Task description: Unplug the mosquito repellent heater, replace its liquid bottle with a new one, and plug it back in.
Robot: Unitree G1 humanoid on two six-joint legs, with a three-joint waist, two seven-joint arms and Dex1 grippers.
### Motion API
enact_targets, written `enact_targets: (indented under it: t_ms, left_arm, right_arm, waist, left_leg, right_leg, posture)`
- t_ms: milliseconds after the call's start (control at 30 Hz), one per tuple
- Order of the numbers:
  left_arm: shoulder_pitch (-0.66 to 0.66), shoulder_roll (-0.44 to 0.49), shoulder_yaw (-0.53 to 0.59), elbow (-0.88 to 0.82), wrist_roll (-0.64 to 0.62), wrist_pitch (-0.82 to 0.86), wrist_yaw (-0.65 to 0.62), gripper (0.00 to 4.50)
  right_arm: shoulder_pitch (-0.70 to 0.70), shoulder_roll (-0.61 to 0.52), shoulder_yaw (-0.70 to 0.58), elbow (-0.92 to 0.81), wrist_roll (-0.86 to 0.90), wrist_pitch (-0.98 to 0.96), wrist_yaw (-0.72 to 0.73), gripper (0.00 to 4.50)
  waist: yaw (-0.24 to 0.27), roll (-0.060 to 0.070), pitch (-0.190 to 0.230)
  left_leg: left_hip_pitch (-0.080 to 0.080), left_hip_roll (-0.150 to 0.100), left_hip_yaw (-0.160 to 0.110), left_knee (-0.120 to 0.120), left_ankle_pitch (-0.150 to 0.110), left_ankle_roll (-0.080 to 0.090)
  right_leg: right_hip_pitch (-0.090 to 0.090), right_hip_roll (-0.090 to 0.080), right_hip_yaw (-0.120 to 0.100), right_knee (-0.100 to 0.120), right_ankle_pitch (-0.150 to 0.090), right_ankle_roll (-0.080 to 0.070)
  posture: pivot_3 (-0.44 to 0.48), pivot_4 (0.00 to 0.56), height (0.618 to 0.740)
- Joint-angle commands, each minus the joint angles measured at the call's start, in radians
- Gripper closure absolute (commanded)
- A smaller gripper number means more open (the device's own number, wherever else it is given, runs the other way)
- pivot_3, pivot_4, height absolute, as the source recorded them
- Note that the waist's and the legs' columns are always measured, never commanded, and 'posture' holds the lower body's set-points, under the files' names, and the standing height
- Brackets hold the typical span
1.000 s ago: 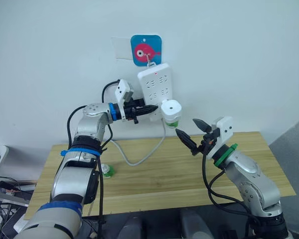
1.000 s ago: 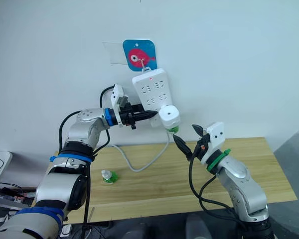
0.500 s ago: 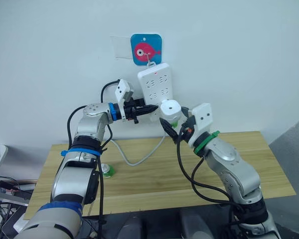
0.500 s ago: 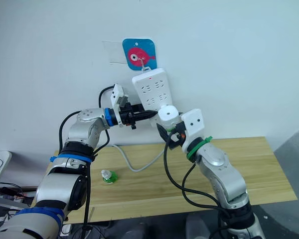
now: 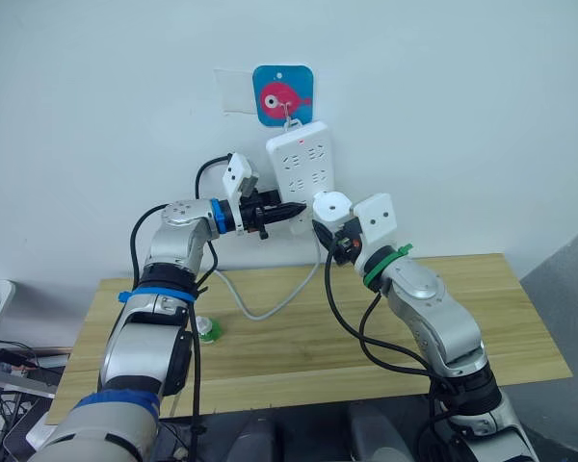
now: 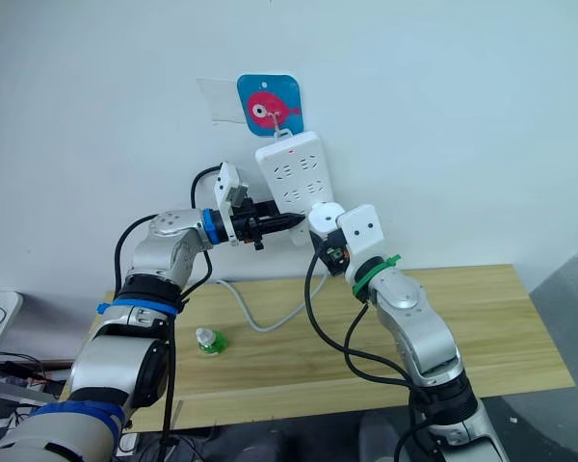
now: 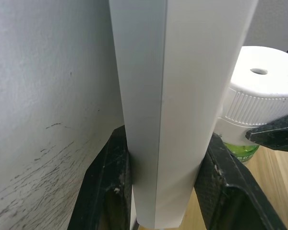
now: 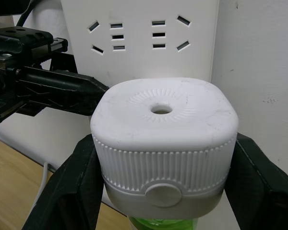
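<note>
The right gripper (image 8: 161,158) straddles the small white ribbed plastic mosquito repellent heater (image 8: 163,143), plugged into the left-clamped tall white power strip (image 7: 168,110); seemingly touching. Light, rigid, slick shell; ribbed sides give best purchase.

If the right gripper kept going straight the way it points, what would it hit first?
Probably the power strip: the right gripper already straddles the heater, and the strip's face lies right behind it.

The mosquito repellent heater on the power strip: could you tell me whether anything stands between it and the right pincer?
Nothing visible does. The right pincer already has a finger on each side of the mosquito repellent heater, which is plugged into the power strip. The left pincer straddles the strip's edge beside it.
</note>
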Motion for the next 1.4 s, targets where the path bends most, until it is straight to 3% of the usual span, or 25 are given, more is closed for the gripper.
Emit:
enact_targets:
  t_ms: [33,233,567,733,900,1067,1200,1400]
  left_arm:
    - [0.002,-0.003,0.005,-0.022,0.006,-0.012,0.018,3.18]
    - [-0.020,-0.004,0.022,0.023,0.018,-0.023,0.069,3.18]
    - [0.009,0.018,0.028,0.010,0.024,-0.042,0.093,3.18]
    - [0.092,0.071,0.059,-0.079,-0.002,-0.006,0.105,1.56]
    - [0.254,0.136,0.074,-0.276,-0.022,0.055,0.118,0.01]
    - [0.491,0.151,0.066,-0.659,-0.077,0.110,0.135,0.01]
    - [0.616,0.097,0.010,-0.906,-0.071,0.121,0.214,0.01]
    - [0.611,-0.043,-0.110,-0.934,0.002,0.058,0.329,0.01]
  right_arm:
    - [0.019,-0.003,-0.015,-0.078,0.010,-0.002,0.020,1.54]
    - [0.111,-0.043,-0.036,-0.209,0.032,0.068,0.042,1.54]
    - [0.115,-0.057,-0.094,-0.234,0.044,0.078,0.048,1.54]
    - [0.140,-0.035,-0.249,-0.196,0.152,0.058,0.066,1.54]
    - [0.165,0.088,-0.407,-0.129,0.333,0.072,0.049,1.54]
    - [0.169,0.223,-0.577,-0.047,0.600,0.162,-0.035,1.54]
    - [0.154,0.263,-0.674,0.008,0.812,0.223,-0.124,1.54]
    - [0.160,0.265,-0.699,0.032,1.090,0.270,-0.248,1.54]
  waist:
    - [0.001,0.000,0.000]
    - [0.004,0.000,0.000]
    - [0.000,-0.001,0.001]
    - [-0.006,-0.001,0.001]
    - [-0.018,0.000,0.001]
    - [-0.020,0.001,0.000]
    - [-0.001,0.001,0.000]
    - [0.026,0.004,-0.001]
  left_leg:
    - [0.000,0.000,0.000,0.000,0.000,0.000]
    - [-0.002,-0.001,-0.001,-0.001,-0.001,0.000]
    - [0.001,0.000,0.000,0.000,0.001,-0.001]
    - [0.000,0.000,0.000,0.000,0.000,0.000]
    - [-0.002,0.003,0.000,-0.002,0.000,-0.001]
    - [-0.013,0.005,0.001,-0.002,0.000,-0.001]
    - [-0.019,0.006,0.002,-0.001,0.001,-0.002]
    - [-0.016,0.008,0.005,0.000,0.001,-0.002]
  right_leg:
    - [0.000,0.000,0.000,0.000,0.000,0.000]
    - [0.000,-0.001,-0.001,-0.003,-0.001,0.002]
    - [0.001,0.000,0.000,0.001,0.000,0.002]
    - [-0.001,0.000,0.001,0.002,0.000,0.001]
    - [-0.006,0.000,0.002,0.003,0.000,0.001]
    - [-0.017,-0.001,0.004,0.004,0.001,-0.001]
    - [-0.022,-0.002,0.005,0.004,0.002,-0.002]
    - [-0.019,0.001,0.002,0.004,0.004,-0.005]
  posture:
    - [-0.195,0.171,0.740]
    - [-0.197,0.173,0.740]
    - [-0.187,0.159,0.740]
    - [-0.182,0.156,0.740]
    - [-0.164,0.151,0.740]
    - [-0.151,0.141,0.740]
    - [-0.125,0.131,0.740]
    - [-0.123,0.127,0.740]
